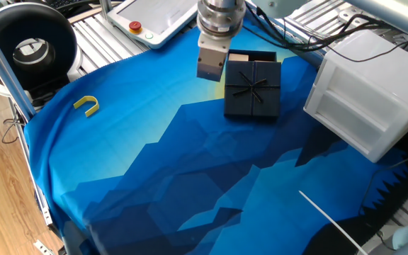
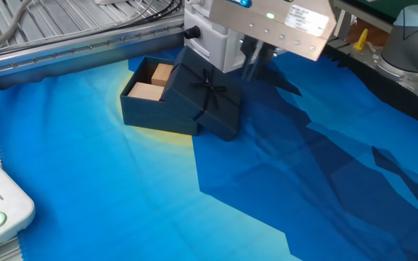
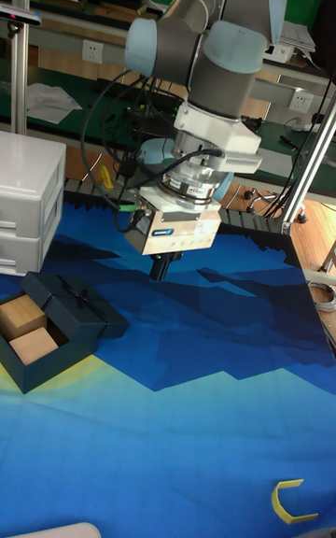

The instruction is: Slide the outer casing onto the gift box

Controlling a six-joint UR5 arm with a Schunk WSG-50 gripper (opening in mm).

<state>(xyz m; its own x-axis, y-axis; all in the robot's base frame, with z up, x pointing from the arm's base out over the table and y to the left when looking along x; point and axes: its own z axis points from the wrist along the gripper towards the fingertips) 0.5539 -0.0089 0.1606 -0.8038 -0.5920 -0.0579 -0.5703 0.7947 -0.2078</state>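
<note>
Flat, square, matte navy cardboard sleeve [image 1: 253, 88] with a thin dark ribbon crossed and tied in a small bow on top, leaning askew on the open box. Sitting tilted in the other fixed view [image 2: 210, 98], one edge riding up on the box rim, the far corner down on the cloth.

Shallow dark-walled box [image 2: 149, 96] sticking out from under the sleeve, open part showing two pale tan, wood-like blocks side by side inside. Same box at lower left in the tall view [image 3: 37, 342], sleeve [image 3: 79, 306] overlapping its far side.

Just beside the sleeve, hovering above the cloth and touching neither sleeve nor box: gripper [image 3: 162, 267], a boxy silver-grey metal body with two slim dark fingers pointing down. Fingers close together, almost no gap between them, nothing held. Blurred in the other fixed view [image 2: 254, 67]; seen from above in one fixed view [image 1: 210, 69], at the sleeve's left edge.

Cloth smooth, printed in angular blue facets with a yellow glow around the box.

Beyond the sleeve, on its right in one fixed view: large white plastic drawer unit [image 1: 370, 88], glossy and rectangular. Well apart on the left: small yellow U-shaped piece [image 1: 86, 105].
</note>
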